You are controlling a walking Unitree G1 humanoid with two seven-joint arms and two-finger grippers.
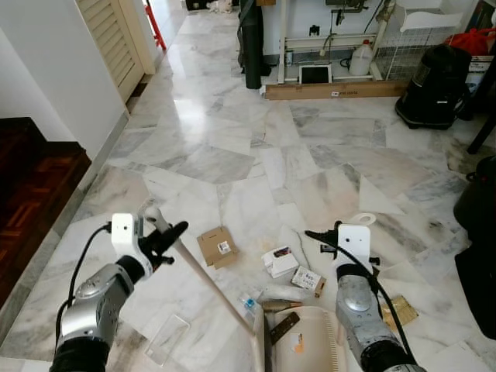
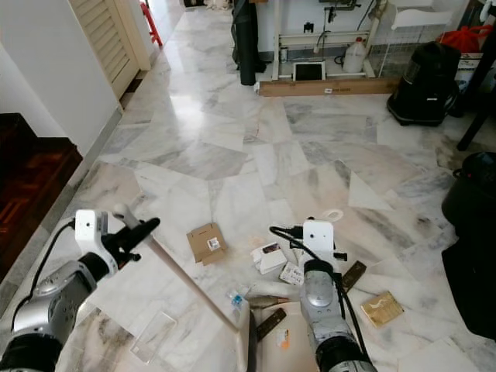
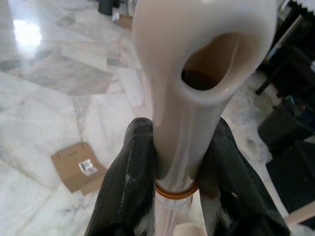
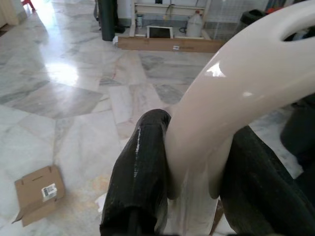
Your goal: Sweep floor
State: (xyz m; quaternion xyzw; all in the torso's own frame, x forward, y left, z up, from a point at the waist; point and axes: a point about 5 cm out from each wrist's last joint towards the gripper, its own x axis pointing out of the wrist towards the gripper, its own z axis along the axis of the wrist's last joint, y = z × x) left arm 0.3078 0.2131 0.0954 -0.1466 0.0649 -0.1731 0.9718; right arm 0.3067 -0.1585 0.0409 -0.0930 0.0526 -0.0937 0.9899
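Pale marble floor [image 1: 232,147], grey-veined, strewn with litter just ahead of both claws.

Left gripper [image 1: 164,235]: clamped tight on the broom handle [image 1: 213,287] just under its cream top cap, black fingers [image 3: 128,187] pressed against either side of the stick in the left wrist view. Long axis running from that claw down and across toward the robot's right, ending low at the broom head [image 1: 260,341], hard against the dustpan [image 1: 310,341].

Right gripper [image 1: 335,236]: closed around the dustpan handle [image 4: 221,108], a curved cream upright with a hanging loop at its top, fingers [image 4: 142,172] hugging its sides. Pan itself straight below that claw, mouth turned toward the broom, a few scraps already lying in it.

Between the two claws and a little beyond them: a flattened cardboard box [image 1: 217,246], nearer the left claw; two small cartons [image 1: 279,261] and [image 1: 308,280], nearer the right claw and just ahead of the pan's lip. Outboard of the right claw, a gold packet [image 1: 399,310]; below the left claw, on the robot's side of the stick, a clear plastic sleeve [image 1: 167,337].

Likely turning point for the coming stroke: box and cartons on the far side of the broom head from the robot, so probably calls for reaching the head out past them with the left arm and drawing back toward the pan.
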